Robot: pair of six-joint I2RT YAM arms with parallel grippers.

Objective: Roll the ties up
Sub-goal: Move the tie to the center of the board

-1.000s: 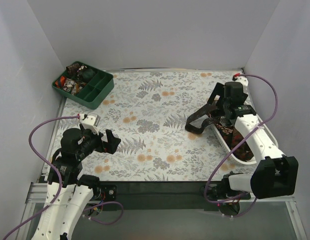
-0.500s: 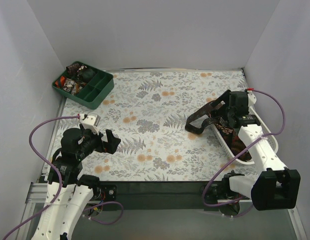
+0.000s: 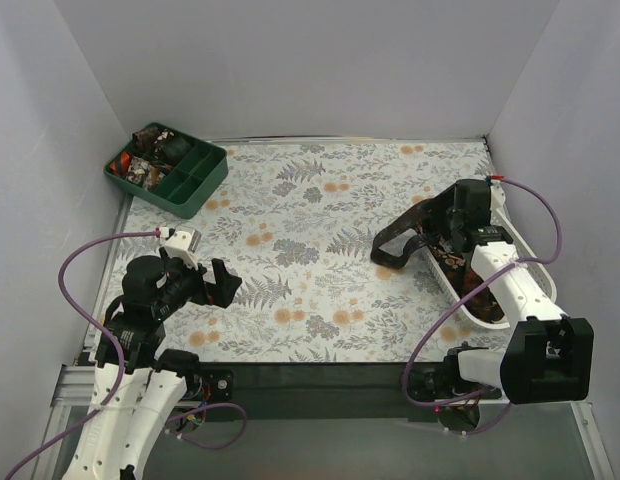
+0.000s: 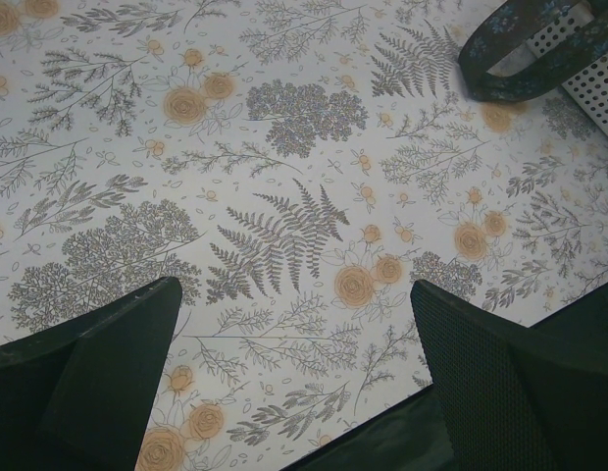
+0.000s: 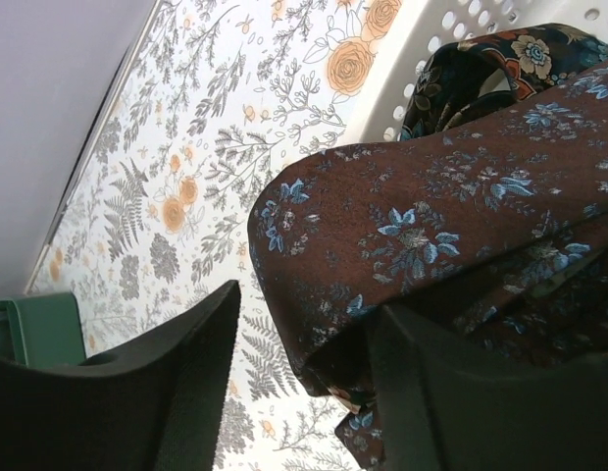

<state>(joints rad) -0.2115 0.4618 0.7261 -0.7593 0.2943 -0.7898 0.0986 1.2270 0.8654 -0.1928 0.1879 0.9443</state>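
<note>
A dark brown tie (image 3: 395, 245) with small blue flowers hangs out of the white lattice basket (image 3: 535, 290) onto the table in a loop. My right gripper (image 3: 442, 226) is at the basket's far end, over that tie. In the right wrist view the tie's fold (image 5: 431, 226) lies between the jaws of the right gripper (image 5: 306, 304), against the right finger, with a gap to the left finger. Another patterned tie (image 5: 481, 69) lies in the basket (image 5: 422, 39). My left gripper (image 3: 218, 283) hovers wide open and empty at the near left (image 4: 294, 289); the tie's loop (image 4: 520, 59) shows far off.
A dark green divided tray (image 3: 190, 195) holding small coiled ties stands at the far left corner. White walls close in the table on three sides. The flower-print tabletop (image 3: 310, 230) lies between the two arms.
My right gripper has come down and nearer along the basket onto the draped tie, and its jaws have narrowed around the fold. The left arm has not moved.
</note>
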